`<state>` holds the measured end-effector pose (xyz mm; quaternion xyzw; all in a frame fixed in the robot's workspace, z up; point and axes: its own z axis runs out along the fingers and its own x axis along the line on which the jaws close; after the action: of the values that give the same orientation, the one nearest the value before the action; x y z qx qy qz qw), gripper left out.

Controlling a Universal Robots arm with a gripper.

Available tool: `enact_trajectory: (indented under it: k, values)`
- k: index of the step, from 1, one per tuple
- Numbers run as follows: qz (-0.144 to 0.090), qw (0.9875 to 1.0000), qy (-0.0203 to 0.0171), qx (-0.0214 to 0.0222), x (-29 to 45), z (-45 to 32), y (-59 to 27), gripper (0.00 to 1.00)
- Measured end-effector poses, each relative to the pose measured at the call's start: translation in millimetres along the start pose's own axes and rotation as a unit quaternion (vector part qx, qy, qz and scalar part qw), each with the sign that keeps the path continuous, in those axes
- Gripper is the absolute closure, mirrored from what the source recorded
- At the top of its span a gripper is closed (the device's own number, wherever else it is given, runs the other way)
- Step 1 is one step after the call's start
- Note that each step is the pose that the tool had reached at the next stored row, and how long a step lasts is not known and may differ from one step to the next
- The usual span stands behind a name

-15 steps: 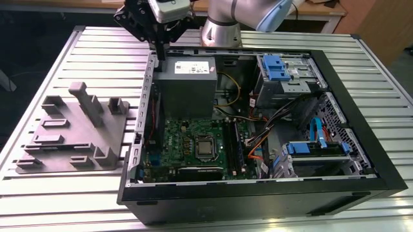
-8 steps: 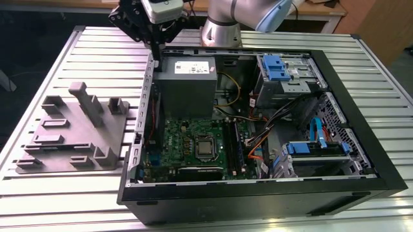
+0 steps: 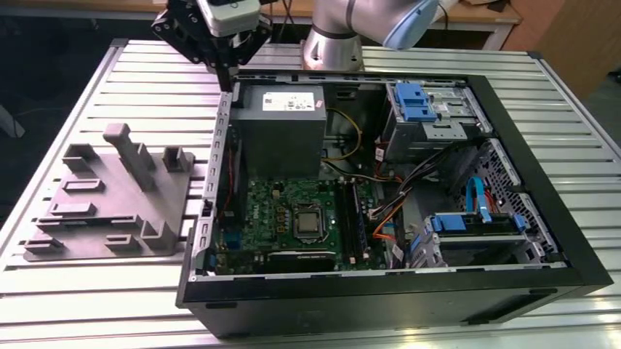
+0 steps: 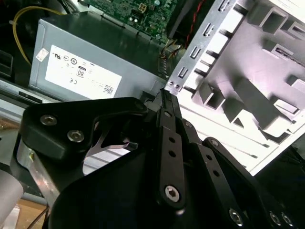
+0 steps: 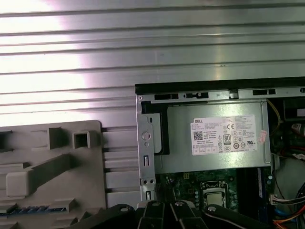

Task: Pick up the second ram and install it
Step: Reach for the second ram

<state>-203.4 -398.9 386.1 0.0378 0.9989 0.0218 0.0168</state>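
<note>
A: End effector (image 3: 230, 77), where?
B: Exterior view: it hangs over the corner of the case (image 3: 388, 294) on the view's left, by the PSU (image 3: 279, 123). Touching nothing that I can see.
A: Fingers (image 4: 165, 102)?
B: Pressed together. In the second wrist view the tips meet in a point, with nothing visible between them.
A: Ram (image 5: 33, 209)?
B: First wrist view: a thin dark-blue strip standing on edge in a low slot of the grey fixture (image 5: 52, 157). I take that for the ram, though the chips are too small to make out. It is well apart from the end effector.
A: Fixture placement?
B: On the tabletop (image 3: 97, 305), just beside the case, at the exterior view's left. A tall post (image 3: 131, 156) rises from it.
A: Inside the case?
B: Green board (image 3: 281, 211) next to the PSU, with the CPU socket (image 3: 308, 222) near its middle. Black slots (image 3: 347, 211) lie beside that, toward the exterior view's right. Whether a stick sits in them, cannot tell.
</note>
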Motion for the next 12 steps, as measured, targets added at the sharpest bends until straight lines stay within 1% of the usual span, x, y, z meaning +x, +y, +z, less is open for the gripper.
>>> enact_trajectory:
  k: [12]
  values:
    - [0.0,1.0,0.0,0.0,19.4,1.1,-1.5,0.9]
